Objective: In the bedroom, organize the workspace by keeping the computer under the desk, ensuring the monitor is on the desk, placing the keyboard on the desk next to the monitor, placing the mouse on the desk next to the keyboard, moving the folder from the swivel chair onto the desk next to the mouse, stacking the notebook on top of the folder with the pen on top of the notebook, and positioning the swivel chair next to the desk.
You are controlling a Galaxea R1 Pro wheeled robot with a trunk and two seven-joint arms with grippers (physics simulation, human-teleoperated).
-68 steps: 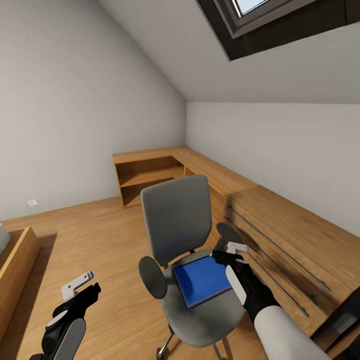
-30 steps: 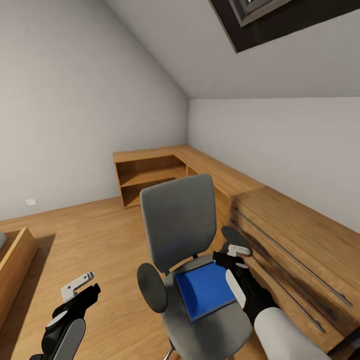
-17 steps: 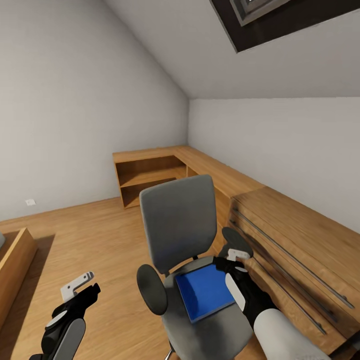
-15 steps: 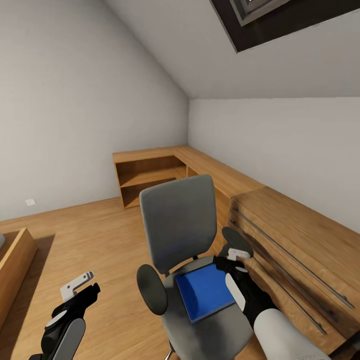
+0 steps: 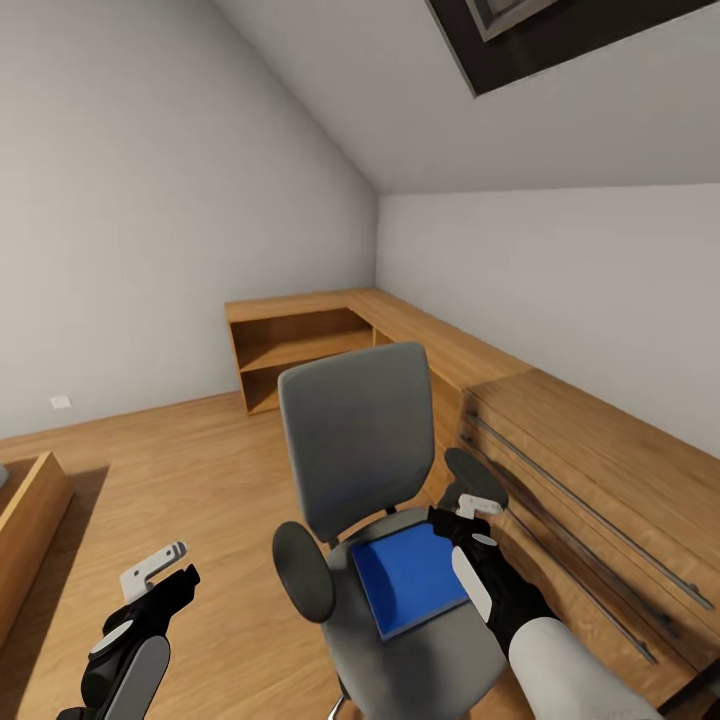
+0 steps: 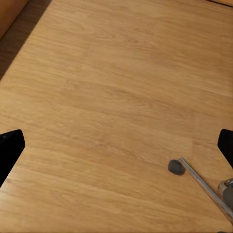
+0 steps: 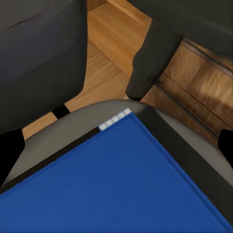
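Observation:
The swivel chair [image 5: 355, 440], with its grey seat and backrest, stands in front of me. The bright blue folder [image 5: 408, 582] lies flat on its seat. My right gripper [image 5: 458, 518] hovers open just above the folder's far right corner, beside the right armrest [image 5: 474, 476]. In the right wrist view the folder [image 7: 121, 189] lies between the spread fingertips [image 7: 9, 150], with the armrest [image 7: 153, 56] beyond it. My left gripper [image 5: 165, 578] hangs open and empty, low at the left over the floor. The chair's caster [image 6: 176, 167] appears in the left wrist view.
A light wooden drawer chest [image 5: 600, 480] stands close on the chair's right. A low wooden shelf unit [image 5: 300, 345] runs along the far corner. A wooden bed frame [image 5: 30, 510] sits at the left edge. Open wooden floor [image 5: 190, 470] lies left of the chair.
The whole view has shifted a little as the camera moved nearer the chair. My right gripper stays open over the folder's far right corner. The left arm has not moved.

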